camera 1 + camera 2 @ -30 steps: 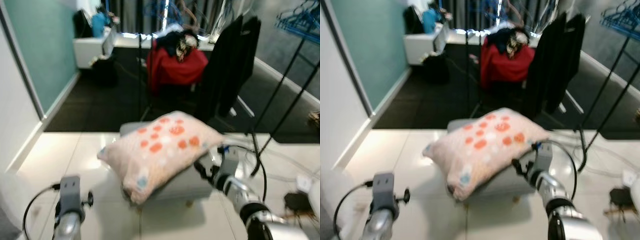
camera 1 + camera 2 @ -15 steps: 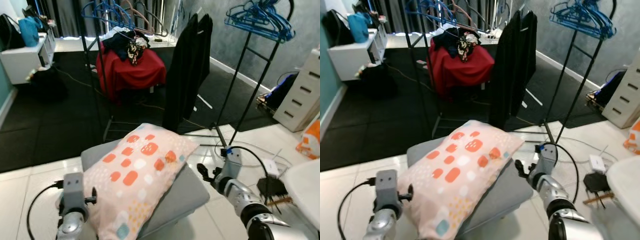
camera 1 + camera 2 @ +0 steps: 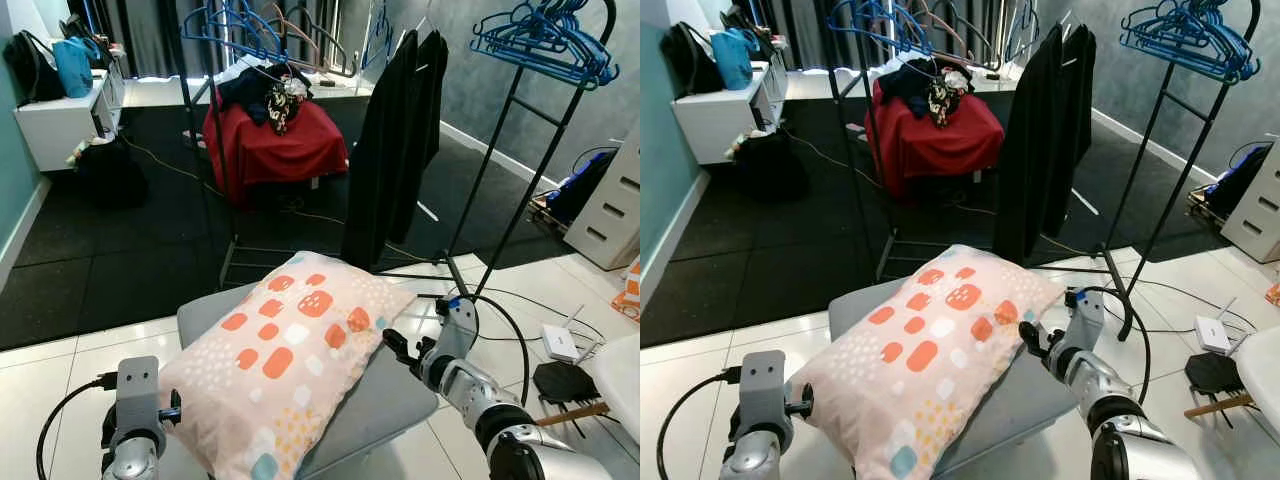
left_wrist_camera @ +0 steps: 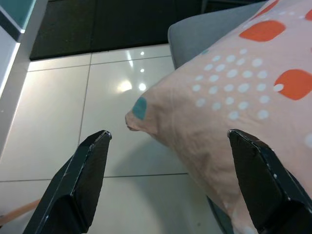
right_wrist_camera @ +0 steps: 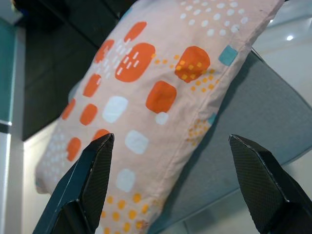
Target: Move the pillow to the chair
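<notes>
**Pillow resting on the chair, both claws apart from it**

The pillow [image 3: 290,365], pale pink with orange, white and teal patches, lies diagonally across the grey seat of the chair [image 3: 385,395]. Its far corner points toward 1 o'clock and its near corner overhangs the seat edge toward 7 o'clock, above the white tiled floor [image 3: 40,385].

The left claw [image 4: 170,180] is spread wide and holds nothing. It sits at 9 o'clock of the pillow, with the overhanging corner lying between its fingers [image 4: 83,180] but not touching them. The right claw [image 5: 170,180] is likewise spread wide and empty. It sits at 3 o'clock of the pillow, just beside the long edge, and looks along the pillow's upper face and the bare seat beside it.

Behind the chair, at 12 o'clock, stand a black garment [image 3: 395,140] on a clothes rack [image 3: 520,150] and a red cloth [image 3: 270,145] draped over furniture on the dark floor.

Judged from these views, the transfer is essentially complete, since the seat carries most of the pillow and neither claw grips it. What may remain is drawing the arms clear, and perhaps nudging the overhanging corner further onto the seat, because that end looks the least supported.
</notes>
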`<state>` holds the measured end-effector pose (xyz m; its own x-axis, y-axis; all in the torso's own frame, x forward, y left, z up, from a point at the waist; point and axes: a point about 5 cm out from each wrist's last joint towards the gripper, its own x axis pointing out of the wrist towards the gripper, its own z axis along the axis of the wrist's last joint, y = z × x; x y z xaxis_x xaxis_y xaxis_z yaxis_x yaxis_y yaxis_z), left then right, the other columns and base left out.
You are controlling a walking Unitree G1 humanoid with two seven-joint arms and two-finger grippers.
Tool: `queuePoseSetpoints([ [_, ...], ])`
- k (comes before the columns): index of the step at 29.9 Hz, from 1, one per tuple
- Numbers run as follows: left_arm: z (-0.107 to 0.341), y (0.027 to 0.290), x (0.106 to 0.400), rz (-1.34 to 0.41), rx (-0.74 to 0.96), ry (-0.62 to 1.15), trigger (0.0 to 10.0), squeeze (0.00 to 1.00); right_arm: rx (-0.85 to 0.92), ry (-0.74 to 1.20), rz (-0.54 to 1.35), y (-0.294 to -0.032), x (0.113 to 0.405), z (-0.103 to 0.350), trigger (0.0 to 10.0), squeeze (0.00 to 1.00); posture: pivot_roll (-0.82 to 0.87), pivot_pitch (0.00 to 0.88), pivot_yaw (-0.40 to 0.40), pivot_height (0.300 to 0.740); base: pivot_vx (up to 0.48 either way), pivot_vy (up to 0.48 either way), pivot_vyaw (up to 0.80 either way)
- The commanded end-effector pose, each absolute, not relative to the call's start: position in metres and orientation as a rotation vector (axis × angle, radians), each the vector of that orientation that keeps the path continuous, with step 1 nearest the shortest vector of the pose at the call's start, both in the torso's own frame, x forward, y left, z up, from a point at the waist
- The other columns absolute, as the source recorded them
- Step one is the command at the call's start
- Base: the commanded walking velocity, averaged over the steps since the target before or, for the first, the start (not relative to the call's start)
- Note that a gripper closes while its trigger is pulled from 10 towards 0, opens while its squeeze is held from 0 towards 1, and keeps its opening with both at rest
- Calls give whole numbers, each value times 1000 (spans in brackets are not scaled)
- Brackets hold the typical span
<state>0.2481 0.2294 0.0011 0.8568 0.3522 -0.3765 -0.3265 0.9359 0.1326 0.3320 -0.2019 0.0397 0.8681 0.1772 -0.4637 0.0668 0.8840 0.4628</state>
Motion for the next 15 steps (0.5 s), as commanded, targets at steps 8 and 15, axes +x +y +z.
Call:
queuePoseSetpoints([
  [8,11,233,251,269,20,331,10000,0,615,505,66,-201,329,37,10000,0,-123,0,-41,660,0,0,0],
  [15,16,238,243,229,38,288,10000,0,369,486,182,-197,319,29,10000,0,-129,13,-37,630,0,0,0],
])
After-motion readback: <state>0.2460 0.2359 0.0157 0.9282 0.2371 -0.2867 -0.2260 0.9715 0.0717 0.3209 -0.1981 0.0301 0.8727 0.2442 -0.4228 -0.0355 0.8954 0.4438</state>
